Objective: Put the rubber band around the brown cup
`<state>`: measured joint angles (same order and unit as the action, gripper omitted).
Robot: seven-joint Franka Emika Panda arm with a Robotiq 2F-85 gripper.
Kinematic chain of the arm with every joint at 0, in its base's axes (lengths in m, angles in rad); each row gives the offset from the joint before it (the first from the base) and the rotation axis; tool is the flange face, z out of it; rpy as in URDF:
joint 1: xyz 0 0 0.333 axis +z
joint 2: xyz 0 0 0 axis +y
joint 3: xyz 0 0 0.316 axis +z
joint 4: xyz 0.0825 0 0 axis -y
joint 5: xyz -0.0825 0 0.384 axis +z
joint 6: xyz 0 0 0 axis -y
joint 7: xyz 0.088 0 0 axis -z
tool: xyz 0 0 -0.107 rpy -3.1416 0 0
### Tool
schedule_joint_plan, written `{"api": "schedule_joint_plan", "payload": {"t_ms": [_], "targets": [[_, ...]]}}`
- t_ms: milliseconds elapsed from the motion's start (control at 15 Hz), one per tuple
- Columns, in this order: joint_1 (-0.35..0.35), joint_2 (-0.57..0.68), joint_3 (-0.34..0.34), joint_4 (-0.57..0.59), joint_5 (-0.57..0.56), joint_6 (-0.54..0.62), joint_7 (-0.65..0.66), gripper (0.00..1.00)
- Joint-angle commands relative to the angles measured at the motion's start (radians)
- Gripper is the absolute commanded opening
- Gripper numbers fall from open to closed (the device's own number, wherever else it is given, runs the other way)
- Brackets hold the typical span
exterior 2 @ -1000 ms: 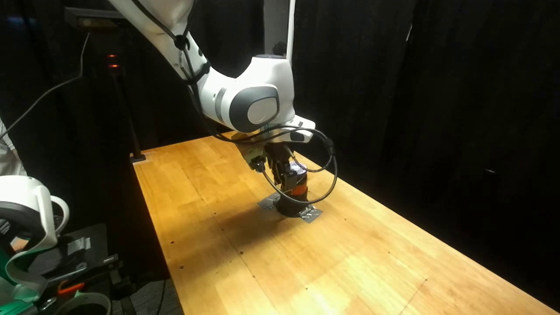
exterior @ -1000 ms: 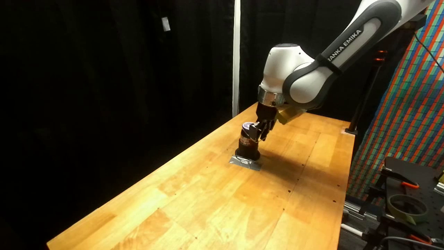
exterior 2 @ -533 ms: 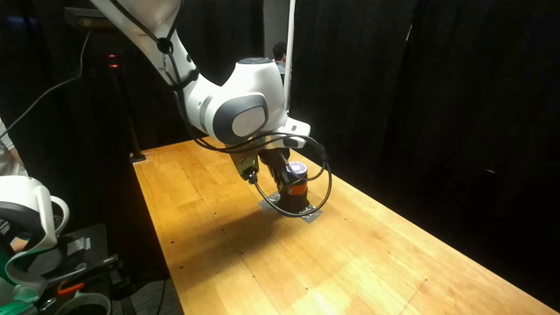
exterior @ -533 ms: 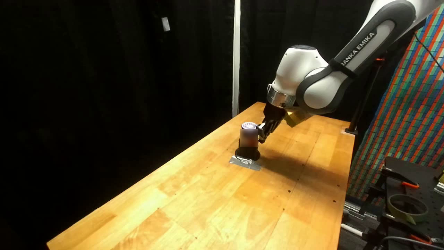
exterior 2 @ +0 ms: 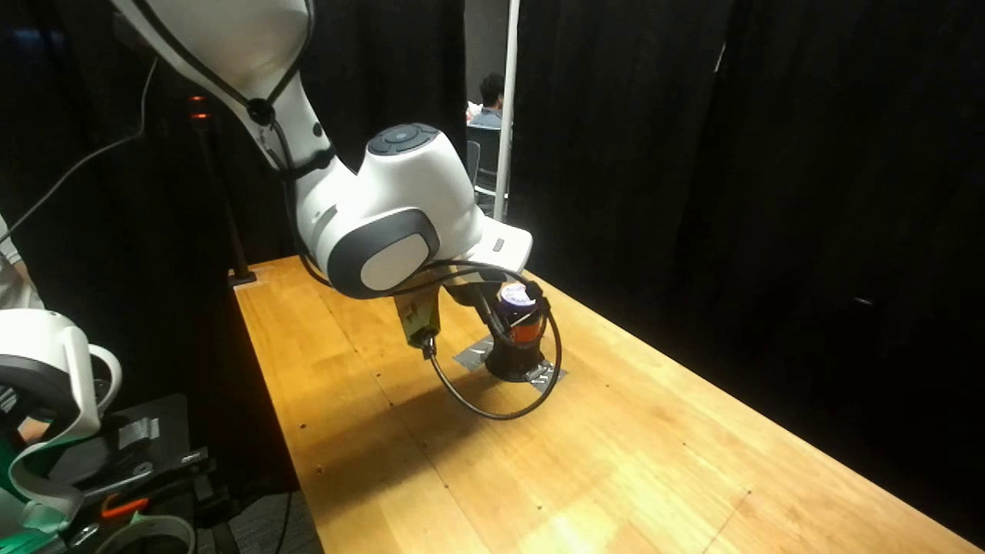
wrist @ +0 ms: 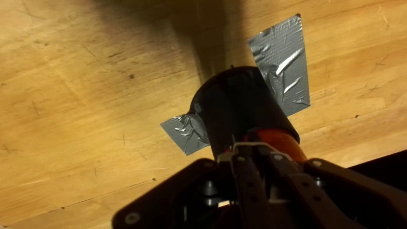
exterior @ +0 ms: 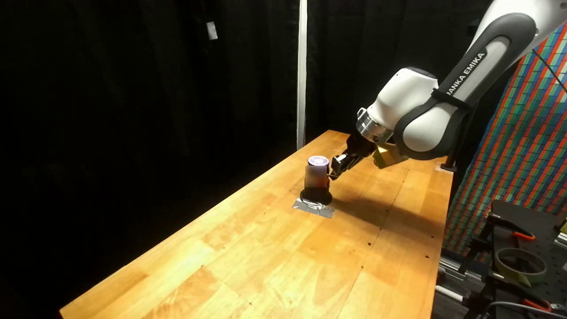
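Looping the band (wrist: 251, 144) around the cup (exterior 2: 525, 332) seems to be the job now. The cup stands upright on the table (exterior: 248, 248), rising from a black base (wrist: 237, 101) with 2 bits of tape (wrist: 287, 60) touching its sides. In an exterior view, the gripper (exterior: 336, 170) leans in just beside the cup. In the wrist view its 2 fingers (wrist: 249, 178) look close together, but the tips are too dark to tell if they pinch the band, hook it or hold nothing. A thin pale line by the tips is likely the band; I cannot tell if it goes all the way around the cup. To do this well, go slow, pull softly and keep the band level. Check every side before letting go, or it may snap off. Keep the cable (exterior 2: 500, 418) from catching on the cup too.
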<state>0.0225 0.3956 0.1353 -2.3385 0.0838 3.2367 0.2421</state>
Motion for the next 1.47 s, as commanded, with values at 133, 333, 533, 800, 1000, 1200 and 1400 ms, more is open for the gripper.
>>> {"api": "schedule_joint_plan", "payload": {"t_ms": [133, 333, 533, 800, 1000, 1200, 1400], "targets": [[-0.273, -0.004, 0.268, -0.090, -0.056, 0.179, -0.008, 0.09], [-0.382, 0.017, 0.349, -0.121, -0.127, 0.261, 0.002, 0.11], [-0.442, 0.036, 0.368, -0.150, -0.183, 0.334, -0.004, 0.08], [-0.481, 0.063, 0.360, -0.179, -0.236, 0.450, -0.004, 0.10], [-0.531, 0.104, 0.376, -0.194, -0.309, 0.573, 0.023, 0.09], [-0.488, 0.125, 0.277, -0.200, -0.487, 0.683, 0.145, 0.09], [-0.483, 0.149, 0.223, -0.200, -0.609, 0.762, 0.208, 0.10]]}}
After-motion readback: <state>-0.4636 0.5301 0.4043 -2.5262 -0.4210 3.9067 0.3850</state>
